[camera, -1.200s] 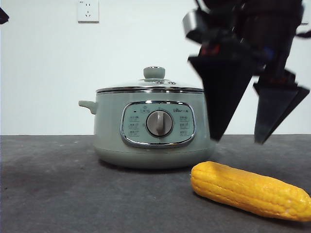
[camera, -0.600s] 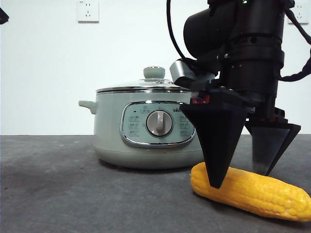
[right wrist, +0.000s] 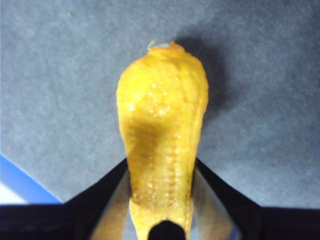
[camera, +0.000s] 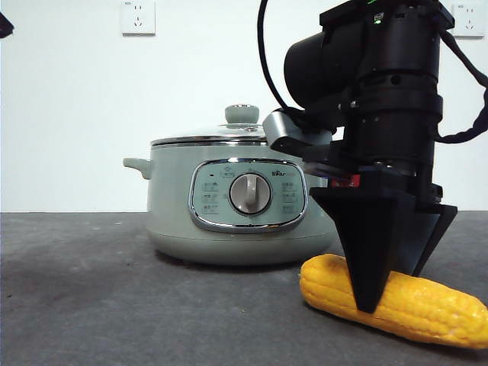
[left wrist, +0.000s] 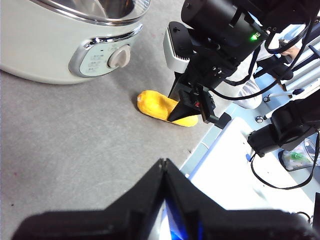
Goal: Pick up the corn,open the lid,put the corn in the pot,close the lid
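Corn, a yellow-orange cob with rows of kernels, lies on the dark grey worktop just in front of the squat sage-green cooker pot. My right gripper straddles it, jaws on either flank and touching the kernels, so I judge I am pinching it, though it is not yet lifted. The clear glass lid with its steel rim and green knob sits on the pot. My left gripper waits well apart, jaws pressed together. The risk: my hold looks nearer the blunt end, so the long tapered end could sag or the rounded cob slip out when raised.
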{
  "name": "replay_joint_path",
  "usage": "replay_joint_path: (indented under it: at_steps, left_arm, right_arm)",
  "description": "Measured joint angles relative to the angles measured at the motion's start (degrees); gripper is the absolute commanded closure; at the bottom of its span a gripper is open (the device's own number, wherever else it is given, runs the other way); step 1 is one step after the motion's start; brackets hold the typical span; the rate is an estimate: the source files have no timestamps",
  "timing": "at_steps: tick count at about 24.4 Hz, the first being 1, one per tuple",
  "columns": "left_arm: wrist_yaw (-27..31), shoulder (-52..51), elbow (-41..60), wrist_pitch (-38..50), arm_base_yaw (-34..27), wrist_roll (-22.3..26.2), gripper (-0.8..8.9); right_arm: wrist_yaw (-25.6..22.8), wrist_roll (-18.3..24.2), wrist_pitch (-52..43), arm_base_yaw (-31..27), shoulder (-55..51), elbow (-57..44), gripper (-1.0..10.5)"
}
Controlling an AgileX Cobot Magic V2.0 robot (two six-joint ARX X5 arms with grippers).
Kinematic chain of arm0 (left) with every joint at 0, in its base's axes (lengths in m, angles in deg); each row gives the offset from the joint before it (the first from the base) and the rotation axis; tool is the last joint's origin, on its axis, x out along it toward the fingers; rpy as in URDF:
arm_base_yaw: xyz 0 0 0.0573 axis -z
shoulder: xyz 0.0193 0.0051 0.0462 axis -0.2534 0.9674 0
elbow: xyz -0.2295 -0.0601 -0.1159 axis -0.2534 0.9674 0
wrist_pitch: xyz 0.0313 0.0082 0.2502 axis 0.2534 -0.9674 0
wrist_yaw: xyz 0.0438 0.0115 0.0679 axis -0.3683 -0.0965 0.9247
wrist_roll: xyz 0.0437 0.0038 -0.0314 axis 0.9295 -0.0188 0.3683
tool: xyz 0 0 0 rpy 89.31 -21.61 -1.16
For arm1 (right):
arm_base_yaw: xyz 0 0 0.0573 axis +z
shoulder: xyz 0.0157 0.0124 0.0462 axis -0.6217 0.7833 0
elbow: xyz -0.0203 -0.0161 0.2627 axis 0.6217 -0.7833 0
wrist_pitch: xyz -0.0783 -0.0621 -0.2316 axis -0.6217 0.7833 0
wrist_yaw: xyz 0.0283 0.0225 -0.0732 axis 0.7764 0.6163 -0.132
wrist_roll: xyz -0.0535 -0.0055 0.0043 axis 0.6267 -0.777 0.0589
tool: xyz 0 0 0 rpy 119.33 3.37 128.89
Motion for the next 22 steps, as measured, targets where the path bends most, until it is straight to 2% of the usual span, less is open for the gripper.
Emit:
replay_joint_path:
  at_steps: [4, 10, 15, 22]
  left_arm:
    - [4.09, 0.66, 0.0, 0.02, 0.09, -0.02, 8.19]
    - [6.16, 6.88, -2.78, 0.92, 4.09, -0.2, 8.19]
    - [13.22, 16.26, -15.1, 0.7, 9.03, -0.44, 8.18]
    - [17.73, 28.39, -30.36, -0.22, 13.07, -0.61, 8.17]
  right_arm:
    - [0.0, -0.04, 3.87, 0.0, -4.7, 0.0, 9.6]
    - [-1.01, -2.95, 10.54, 0.0, -20.87, 0.0, 9.6]
    - [-3.04, -8.46, 13.4, 0.0, -33.4, 0.11, 9.6]
    - [-3.04, -14.08, 13.42, -0.02, -42.53, 0.13, 9.6]
